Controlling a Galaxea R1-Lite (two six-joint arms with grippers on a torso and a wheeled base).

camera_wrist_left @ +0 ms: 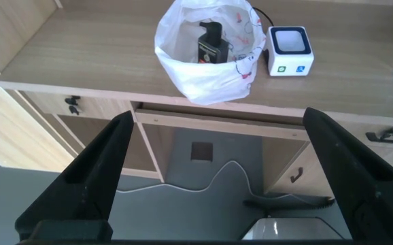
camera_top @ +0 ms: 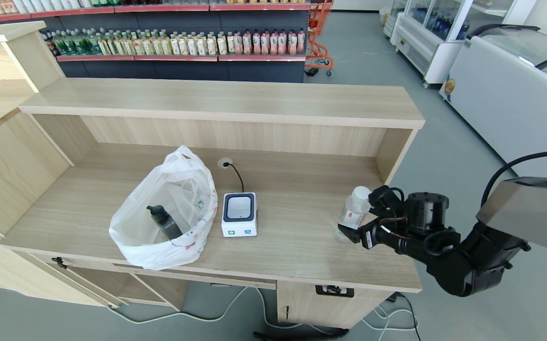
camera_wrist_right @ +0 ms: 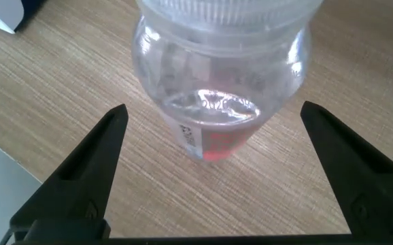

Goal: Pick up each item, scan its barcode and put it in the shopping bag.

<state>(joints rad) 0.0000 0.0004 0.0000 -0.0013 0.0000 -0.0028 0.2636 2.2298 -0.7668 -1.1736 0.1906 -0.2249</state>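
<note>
Clear bottle (camera_top: 353,210): we see it upright on the tabletop (camera_top: 297,237) at the right centre of the head view, near the tabletop's right end. It has a white cap and a red-and-white label.

Right tool (camera_top: 361,215): released. Its two fingers are spread on either side of the clear bottle. In the right wrist view the bottle (camera_wrist_right: 217,82) stands between the fingers of the tool (camera_wrist_right: 213,116), with wood showing in the gap on each side.

Left tool (camera_wrist_left: 218,119): released, fingers wide apart and holding nothing. We see it out in front of the tabletop's near edge, facing the bag and the scanner.

Shopping bag (camera_top: 131,232): white plastic, mouth open, at the left centre of the head view. A dark bottle (camera_top: 164,220) lies inside it.

Barcode scanner (camera_top: 239,214): a white box with a dark-framed window, just right of the bag in the head view and well apart from the clear bottle. Its black cable (camera_top: 236,175) runs back to a round port in the tabletop.
</note>
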